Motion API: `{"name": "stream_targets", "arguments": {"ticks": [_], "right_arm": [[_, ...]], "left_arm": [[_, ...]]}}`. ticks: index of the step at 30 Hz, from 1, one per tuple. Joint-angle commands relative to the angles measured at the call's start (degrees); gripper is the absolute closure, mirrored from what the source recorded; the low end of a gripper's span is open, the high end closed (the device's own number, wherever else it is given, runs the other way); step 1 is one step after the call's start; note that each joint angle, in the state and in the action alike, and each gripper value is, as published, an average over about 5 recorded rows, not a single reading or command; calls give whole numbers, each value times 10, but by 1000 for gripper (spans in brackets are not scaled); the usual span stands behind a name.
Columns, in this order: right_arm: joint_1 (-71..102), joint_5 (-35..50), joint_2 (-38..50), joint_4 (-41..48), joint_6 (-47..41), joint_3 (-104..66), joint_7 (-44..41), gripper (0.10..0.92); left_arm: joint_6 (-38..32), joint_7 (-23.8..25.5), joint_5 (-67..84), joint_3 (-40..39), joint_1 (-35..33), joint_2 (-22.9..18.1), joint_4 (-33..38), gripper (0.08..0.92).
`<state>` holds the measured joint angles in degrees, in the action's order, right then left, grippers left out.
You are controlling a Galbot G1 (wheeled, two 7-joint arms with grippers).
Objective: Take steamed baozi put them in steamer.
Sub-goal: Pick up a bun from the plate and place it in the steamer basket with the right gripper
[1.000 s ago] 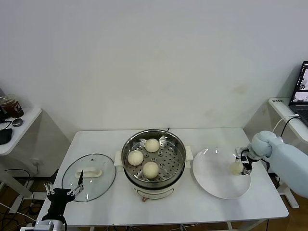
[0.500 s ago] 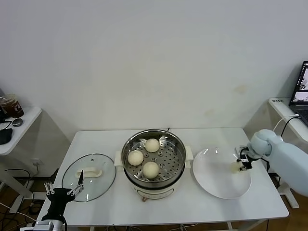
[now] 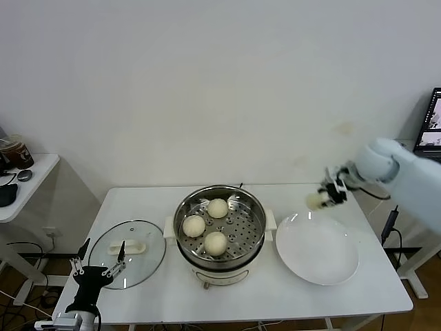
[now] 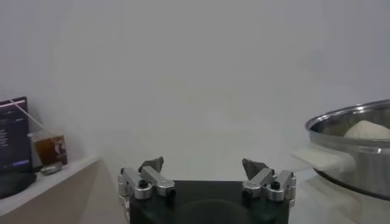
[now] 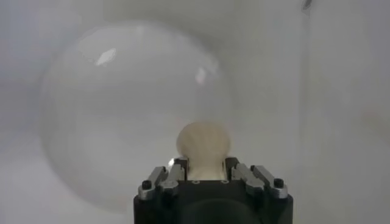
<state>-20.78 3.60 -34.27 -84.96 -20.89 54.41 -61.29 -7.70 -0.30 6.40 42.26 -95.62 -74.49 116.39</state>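
Aloft, right hand [image 3: 328, 196] clenched on one baozi [image 5: 203, 143] above the white plate [image 3: 317, 249]; left hand [image 4: 205, 171] released.

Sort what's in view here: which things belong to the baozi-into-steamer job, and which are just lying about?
Job: steamer with three baozi inside; fourth baozi held in the right gripper, lifted above the white plate.

Lying about: glass lid beside the steamer; laptop and cup on side tables. Left gripper waits open, raised by the lid.
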Motion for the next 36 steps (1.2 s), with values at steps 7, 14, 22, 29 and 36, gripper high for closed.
{"name": "stream_targets", "arguments": {"ticks": [7,14,22,29,36], "right_arm": [[-232,287,-173,-153,-208,231,134,612],[-169,263,-233,-108,-208,232,156,609],[-119,220,-259,-54,-208,228,154,609],[-88,193,-258,-33,-208,221,153,609],[-64,187,-255,-25,-208,214,157,607]], "left_arm": [[0,0,-1,-3,-2,-4,12,177],[1,-1,0,3,0,-7,10,177],[3,-1,1,2,8,-9,5,177],[2,-1,3,2,12,-7,-1,177],[2,-1,4,3,13,-7,-3,177]]}}
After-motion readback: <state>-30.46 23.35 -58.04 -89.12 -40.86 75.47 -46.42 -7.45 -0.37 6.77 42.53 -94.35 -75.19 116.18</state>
